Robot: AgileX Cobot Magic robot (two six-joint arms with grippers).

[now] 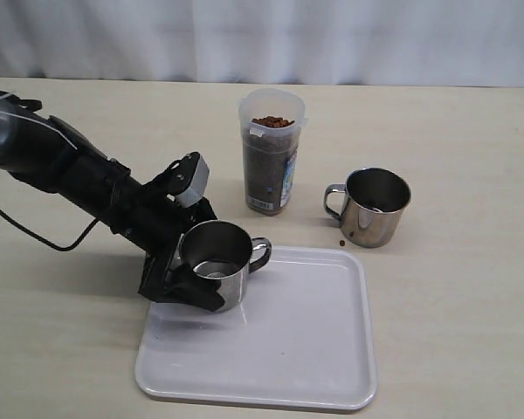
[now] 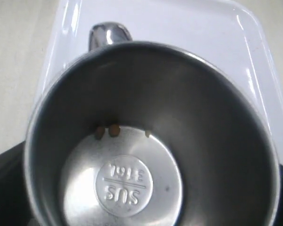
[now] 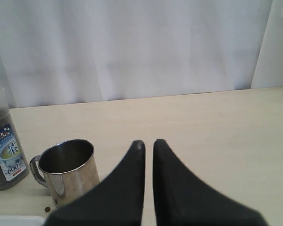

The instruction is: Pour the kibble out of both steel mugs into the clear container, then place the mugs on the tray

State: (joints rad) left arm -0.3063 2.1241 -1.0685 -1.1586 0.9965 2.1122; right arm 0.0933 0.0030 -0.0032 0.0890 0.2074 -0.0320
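The mug on the tray (image 1: 217, 262) is set upright in the far left corner of the white tray (image 1: 297, 349), with its handle turned to the right. The left gripper (image 1: 185, 284) is placed around this mug, so the mug is between its black jaws. The jaws are spread wide, but it cannot be told whether the mug is squeezed or not. In the left wrist view, three brown pellets (image 2: 114, 130) are seen at the edge of the mug's floor. The rest of the inside is bare steel.

The clear container (image 1: 272, 161) is stood on the table (image 1: 454, 305) just behind the tray. It is filled nearly to the top with kibble (image 1: 264, 179). The second mug (image 1: 375, 208) is stood upright on the table to the right of the container, apart from the tray. Its handle is turned toward the container. One loose pellet (image 1: 341, 242) is seen on the table between this mug and the tray.

The right gripper (image 3: 148, 146) is seen only in its own wrist view. Its jaws are pressed nearly together, and nothing is held between them.
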